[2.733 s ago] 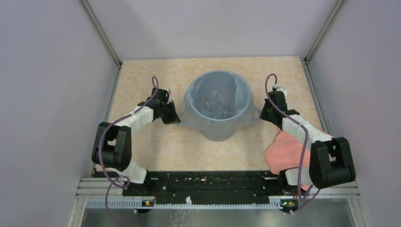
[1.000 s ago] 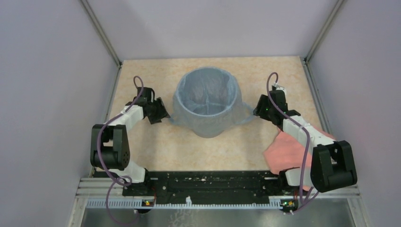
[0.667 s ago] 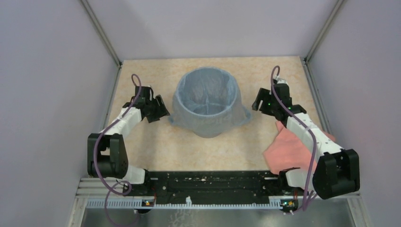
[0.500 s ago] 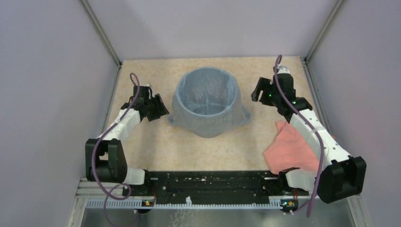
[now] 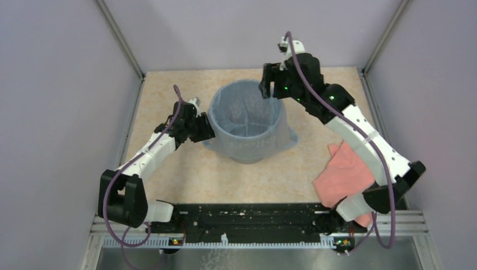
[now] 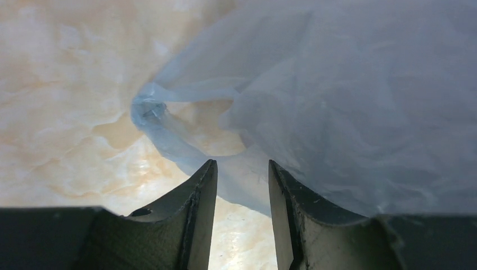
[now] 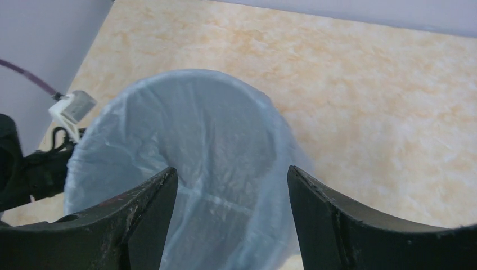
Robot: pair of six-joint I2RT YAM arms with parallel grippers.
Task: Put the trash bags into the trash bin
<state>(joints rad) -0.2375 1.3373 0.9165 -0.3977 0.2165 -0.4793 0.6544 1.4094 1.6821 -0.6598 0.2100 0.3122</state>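
Right jaws rose over the trash bin; left jaws neared.

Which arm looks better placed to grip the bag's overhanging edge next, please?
Likely the left: the left gripper sits low beside the trash bin, jaws part open, the trash bag's handle loop just ahead. The right gripper hovers open above the rim.

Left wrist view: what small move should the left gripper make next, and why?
Probably ease the left gripper forward and close on the trash bag: its loose edge lies right at the fingertips, and the gripper stands part open, pinching nothing.
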